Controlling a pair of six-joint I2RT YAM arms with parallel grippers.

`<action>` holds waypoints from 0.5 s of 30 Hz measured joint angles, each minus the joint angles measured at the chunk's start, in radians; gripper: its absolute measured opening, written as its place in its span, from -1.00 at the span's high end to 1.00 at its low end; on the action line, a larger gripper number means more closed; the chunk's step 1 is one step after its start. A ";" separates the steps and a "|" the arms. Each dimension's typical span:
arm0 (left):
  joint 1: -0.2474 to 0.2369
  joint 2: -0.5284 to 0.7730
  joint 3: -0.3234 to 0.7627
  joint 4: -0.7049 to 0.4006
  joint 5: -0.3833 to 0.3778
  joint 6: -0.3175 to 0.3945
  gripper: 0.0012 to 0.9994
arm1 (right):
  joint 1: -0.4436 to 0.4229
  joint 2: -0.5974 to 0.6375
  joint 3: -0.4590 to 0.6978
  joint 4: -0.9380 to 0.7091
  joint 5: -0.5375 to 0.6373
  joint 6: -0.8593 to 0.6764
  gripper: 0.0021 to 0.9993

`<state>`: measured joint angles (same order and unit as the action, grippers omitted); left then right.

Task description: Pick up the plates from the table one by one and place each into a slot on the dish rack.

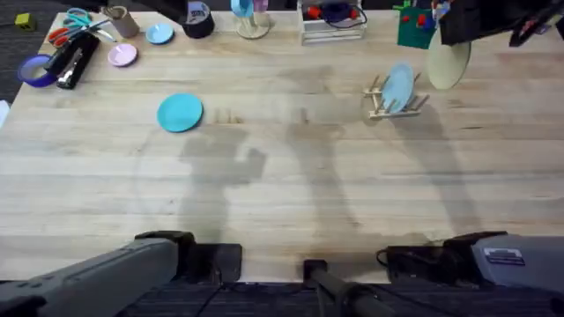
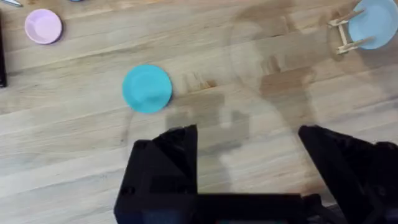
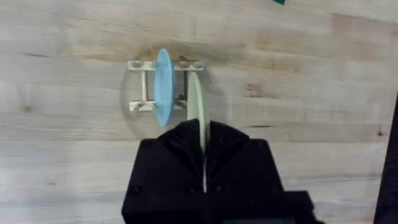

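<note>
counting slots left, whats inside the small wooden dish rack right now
One light blue round plate stands upright in the small wooden dowel rack. The plate hides the slots behind it.

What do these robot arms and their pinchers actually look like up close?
Each arm is part grey, part black. At the table's near edge the left arm shows a long smooth grey link on black joints, and the right arm a grey shell bearing a small white label with dark print. Black cables run between the bases. The left gripper and right gripper are matte black, with blocky, angular fingers.
</note>
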<state>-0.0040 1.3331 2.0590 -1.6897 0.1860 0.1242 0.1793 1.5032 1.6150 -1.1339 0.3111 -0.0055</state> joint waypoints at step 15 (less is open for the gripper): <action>0.000 0.000 0.000 0.000 0.000 0.000 -0.99 | -0.032 0.079 0.000 0.005 -0.051 0.000 0.95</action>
<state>-0.0040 1.3331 2.0590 -1.6897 0.1860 0.1242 0.1473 1.5819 1.6150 -1.1290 0.2598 -0.0055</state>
